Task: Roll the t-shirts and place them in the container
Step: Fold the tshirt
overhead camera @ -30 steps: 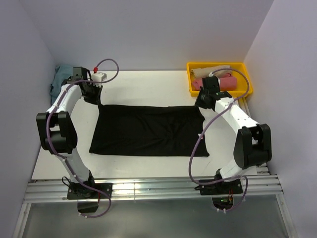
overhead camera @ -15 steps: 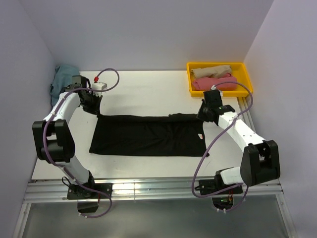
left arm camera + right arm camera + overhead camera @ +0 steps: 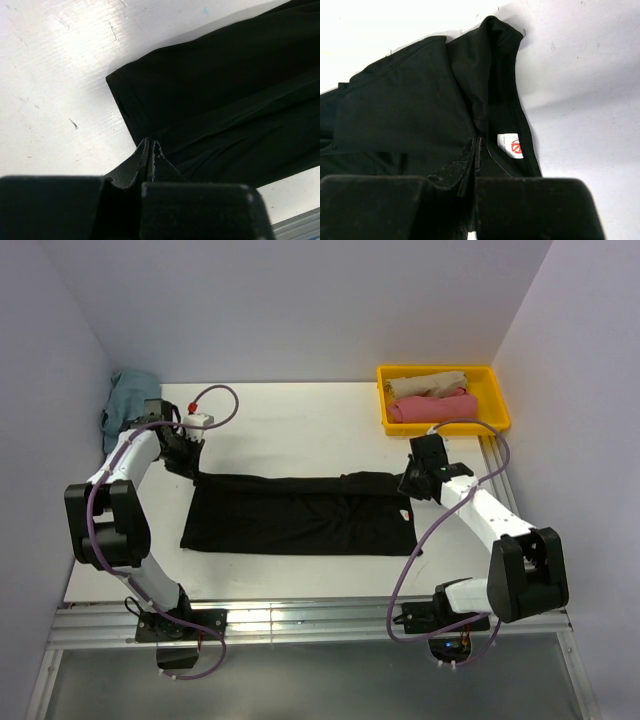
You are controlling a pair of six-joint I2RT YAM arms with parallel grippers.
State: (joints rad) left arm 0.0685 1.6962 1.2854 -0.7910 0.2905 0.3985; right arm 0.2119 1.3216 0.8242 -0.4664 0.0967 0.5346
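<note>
From overhead, the black t-shirt [image 3: 300, 512] lies across the middle of the desk [image 3: 300, 425] with its far edge held at both ends, but the arms hide the grip itself. The wrist cameras settle that. The left fingers [image 3: 145, 159] are pinched together on the shirt's far-left corner. The right fingers [image 3: 466, 161] are closed on a fold at the collar, just beside the white neck label [image 3: 511, 146]. I can't quite tell whether the turned-over strip lies flat. A second ago that edge lay farther back, and both arms have since drawn it nearer, narrowing the cloth. A pink shirt [image 3: 428, 408] and a beige shirt [image 3: 425, 385] sit in the yellow bin [image 3: 430, 369] at far right. A teal shirt [image 3: 125, 400] lies at far left.
</note>
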